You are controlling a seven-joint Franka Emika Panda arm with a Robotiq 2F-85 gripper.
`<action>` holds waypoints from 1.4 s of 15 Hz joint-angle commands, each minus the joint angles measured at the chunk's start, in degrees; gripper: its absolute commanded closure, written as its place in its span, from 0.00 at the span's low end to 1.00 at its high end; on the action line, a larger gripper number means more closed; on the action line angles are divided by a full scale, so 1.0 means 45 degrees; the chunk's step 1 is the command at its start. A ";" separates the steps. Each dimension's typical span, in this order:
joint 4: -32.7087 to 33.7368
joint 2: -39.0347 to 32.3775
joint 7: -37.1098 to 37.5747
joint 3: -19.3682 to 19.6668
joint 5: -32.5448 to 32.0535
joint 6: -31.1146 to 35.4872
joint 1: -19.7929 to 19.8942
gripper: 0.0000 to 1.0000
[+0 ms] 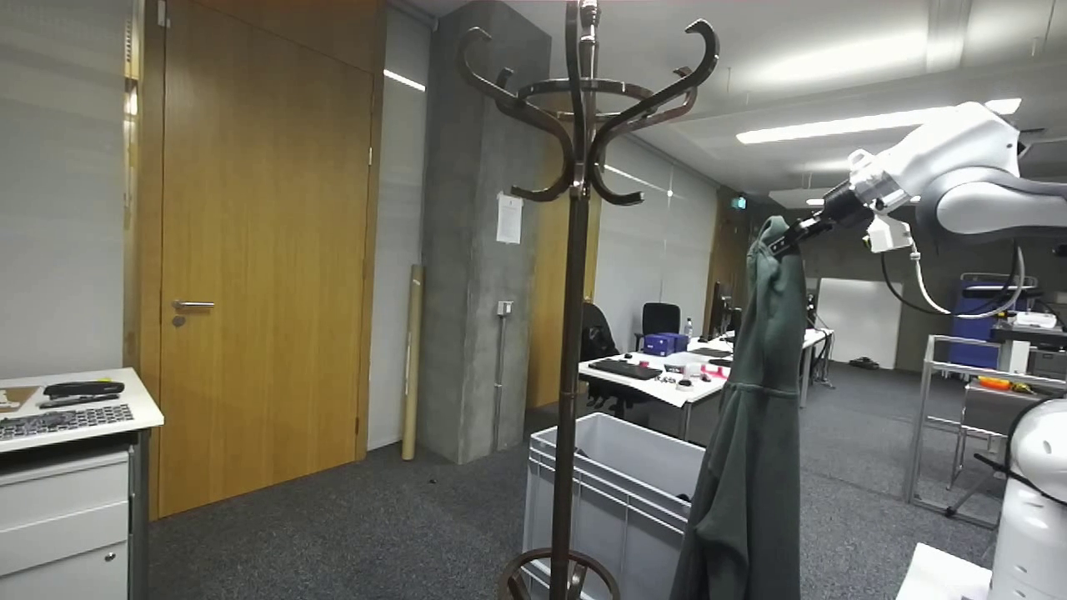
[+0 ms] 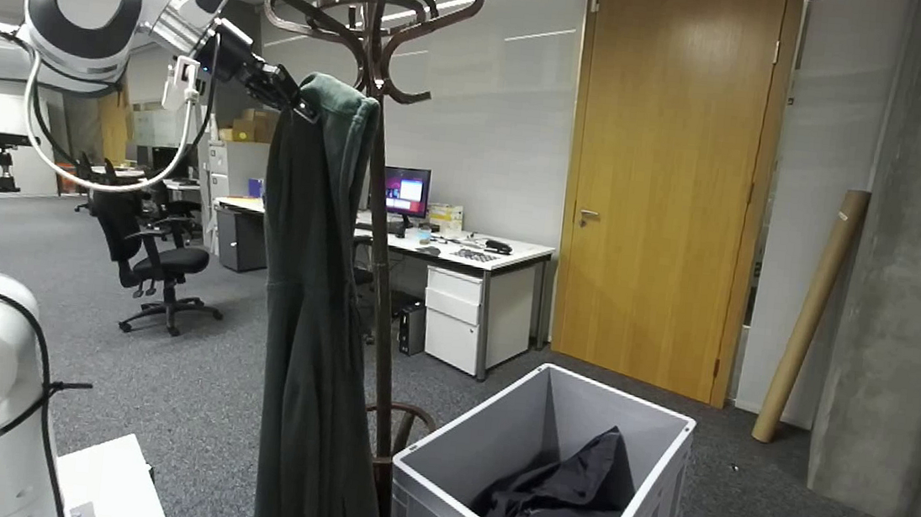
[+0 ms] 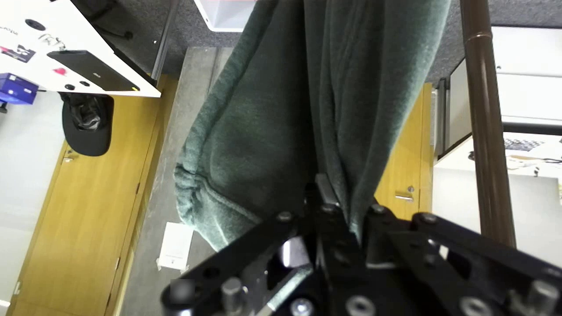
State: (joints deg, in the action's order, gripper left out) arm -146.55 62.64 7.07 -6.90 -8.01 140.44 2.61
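A dark green garment point(image 1: 754, 400) hangs in long folds from my gripper point(image 1: 781, 243), which is shut on its upper edge in both exterior views. In the wrist view the cloth point(image 3: 263, 140) fills the middle, and a fold runs down between the fingers of the gripper point(image 3: 353, 210). A dark brown coat rack point(image 2: 378, 276) with curved hooks stands beside the garment; its pole point(image 3: 489, 123) appears at the right of the wrist view. The gripper is lower than the hooks point(image 1: 583, 108). From the exterior views, the cloth partly covers the fingertips.
A grey crate point(image 2: 611, 404) with dark cloth point(image 2: 563, 505) inside stands by the rack's foot. White desks point(image 2: 512, 251) and a wooden door point(image 1: 267, 250) lie behind. A cardboard tube point(image 1: 413, 358) leans near a concrete pillar point(image 1: 483, 250).
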 commanded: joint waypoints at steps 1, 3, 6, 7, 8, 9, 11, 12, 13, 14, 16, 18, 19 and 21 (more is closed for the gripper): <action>0.0028 -0.0156 -0.0341 0.0229 0.0116 -0.0018 -0.0074 0.91; 0.0027 -0.0356 -0.0489 0.0456 0.0153 -0.0015 -0.0247 0.91; 0.0028 -0.0409 -0.0490 0.0432 0.0154 -0.0015 -0.0292 0.91; 0.0028 -0.0406 -0.0490 0.0428 0.0154 -0.0015 -0.0292 0.91; 0.0028 -0.0406 -0.0490 0.0428 0.0154 -0.0015 -0.0292 0.91; 0.0028 -0.0406 -0.0490 0.0429 0.0154 -0.0015 -0.0292 0.91; 0.0028 -0.0406 -0.0490 0.0428 0.0154 -0.0015 -0.0292 0.91; 0.0028 -0.0406 -0.0490 0.0428 0.0154 -0.0015 -0.0292 0.91; 0.0028 -0.0406 -0.0490 0.0428 0.0154 -0.0015 -0.0293 0.91; 0.0028 -0.0406 -0.0490 0.0428 0.0154 -0.0015 -0.0292 0.91; 0.0028 -0.0406 -0.0490 0.0428 0.0154 -0.0015 -0.0293 0.91; 0.0028 -0.0406 -0.0490 0.0428 0.0154 -0.0015 -0.0293 0.91; 0.0028 -0.0406 -0.0490 0.0428 0.0154 -0.0015 -0.0293 0.91; 0.0028 -0.0406 -0.0490 0.0428 0.0154 -0.0015 -0.0293 0.91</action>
State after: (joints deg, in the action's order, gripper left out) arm -146.55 60.84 5.36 -4.66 -8.00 140.44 0.82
